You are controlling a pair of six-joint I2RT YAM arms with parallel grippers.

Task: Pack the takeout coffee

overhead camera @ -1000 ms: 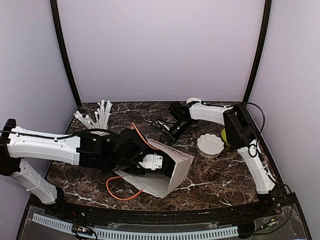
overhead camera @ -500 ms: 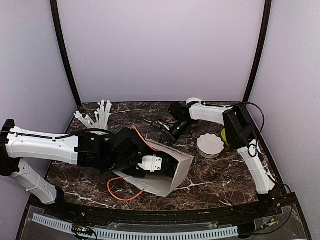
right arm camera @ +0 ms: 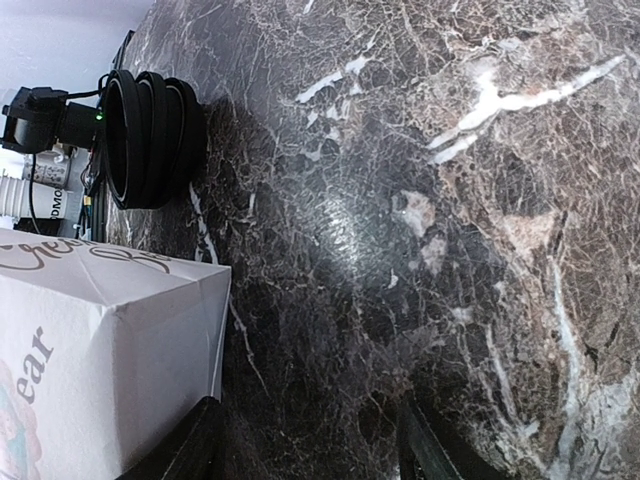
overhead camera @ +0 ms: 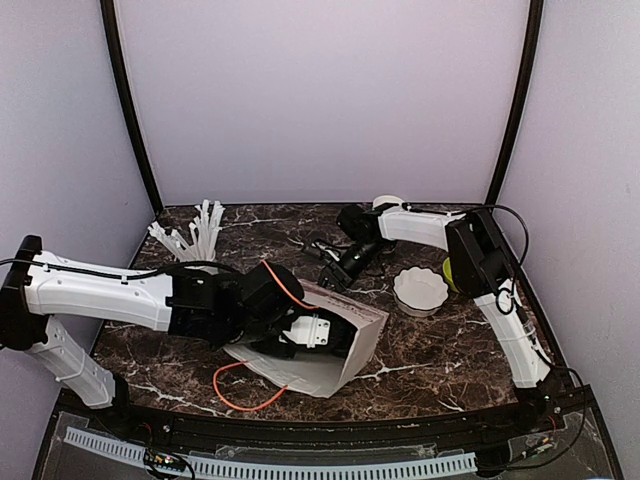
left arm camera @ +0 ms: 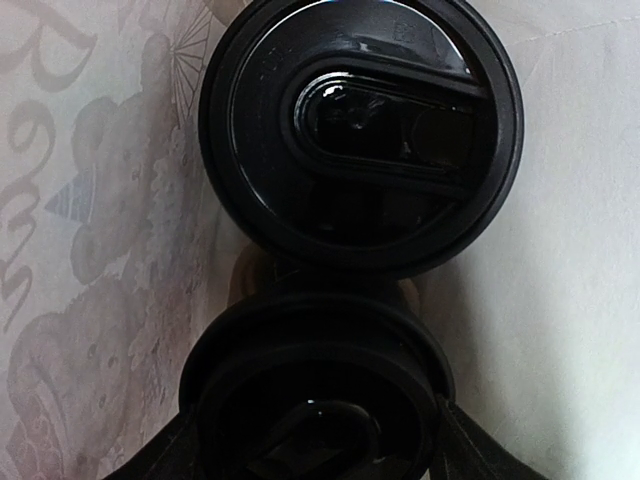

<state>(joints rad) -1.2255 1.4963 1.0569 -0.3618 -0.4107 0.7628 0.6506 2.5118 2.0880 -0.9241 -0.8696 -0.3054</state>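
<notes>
High rear overview; two close wrist views, bag shared throughout.

Left arm: stretched from 9 o'clock to centre; pincer clasps takeout coffee. Right arm: bent toward 12 o'clock; pincer parted.

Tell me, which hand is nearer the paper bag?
Left. The left hand, holding a cup, is inside the bag; the right hand sits just outside, beyond it.

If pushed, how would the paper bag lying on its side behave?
Probably floppy: the paper bag lies creased and sagging on its side. Likely light and apt to slide on the smooth marble table, though the takeout coffee cups inside add some weight.
</notes>
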